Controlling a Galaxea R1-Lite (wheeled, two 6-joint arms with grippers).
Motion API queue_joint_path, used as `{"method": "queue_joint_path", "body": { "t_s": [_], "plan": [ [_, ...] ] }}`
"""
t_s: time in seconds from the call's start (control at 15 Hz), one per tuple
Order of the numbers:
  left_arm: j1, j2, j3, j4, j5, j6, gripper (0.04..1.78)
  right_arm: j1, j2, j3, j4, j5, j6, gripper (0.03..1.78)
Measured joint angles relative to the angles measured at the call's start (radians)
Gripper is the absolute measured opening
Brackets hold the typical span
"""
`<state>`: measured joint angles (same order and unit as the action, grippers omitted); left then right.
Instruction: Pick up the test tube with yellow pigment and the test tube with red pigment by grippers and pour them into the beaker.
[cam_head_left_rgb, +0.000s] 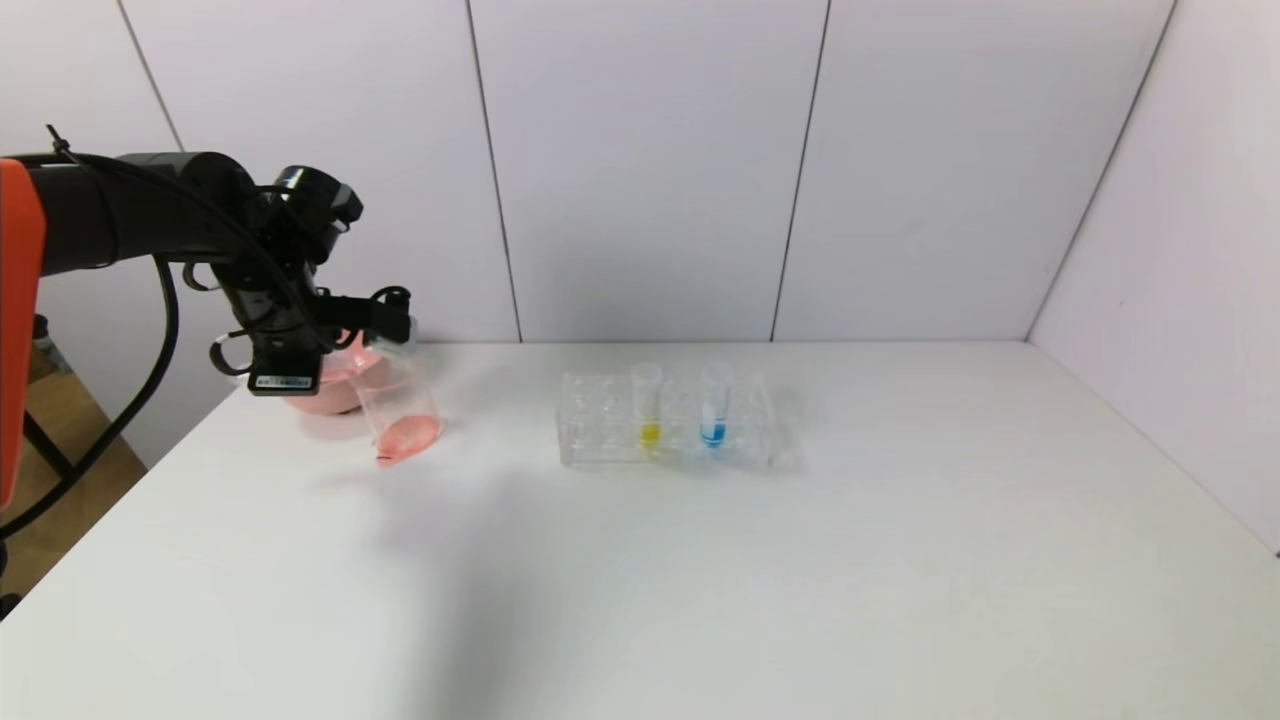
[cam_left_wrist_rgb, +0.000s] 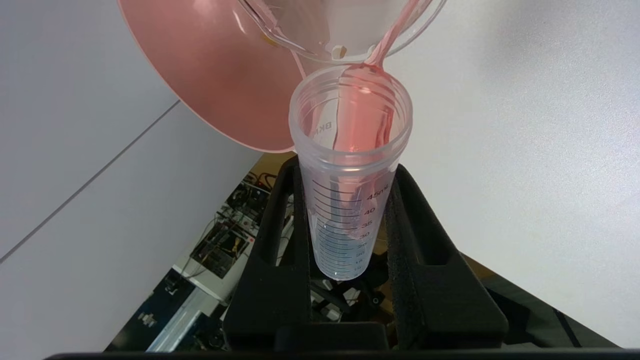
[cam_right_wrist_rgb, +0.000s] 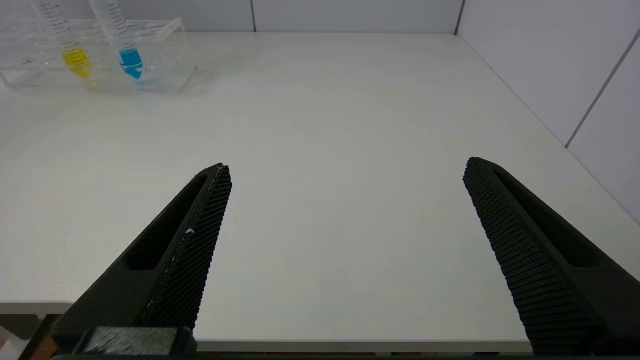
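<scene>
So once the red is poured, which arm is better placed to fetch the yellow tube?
Probably the right: its hand is open and empty, with the yellow tube off to its left; the left hand is shut on the red tube.

Printed figures run up the slim clear plastic tube with red-tinted liquid (cam_left_wrist_rgb: 350, 165): dark scale lines marked 45 ml, 40, 35, 30, with smaller numbers below too blurred to read. Raised letters "BK" show inside its rim.
</scene>
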<state>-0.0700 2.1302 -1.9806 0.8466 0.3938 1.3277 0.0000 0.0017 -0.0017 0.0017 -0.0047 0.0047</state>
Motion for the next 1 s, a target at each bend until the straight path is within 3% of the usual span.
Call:
{"method": "queue_joint_path", "body": {
  "t_s": [1.0],
  "plan": [
    [-0.021,0.008,-0.003,-0.002,0.075,-0.019,0.45,0.0,0.0,0.0,0.0,0.0,0.0,1.7]
  ]
}}
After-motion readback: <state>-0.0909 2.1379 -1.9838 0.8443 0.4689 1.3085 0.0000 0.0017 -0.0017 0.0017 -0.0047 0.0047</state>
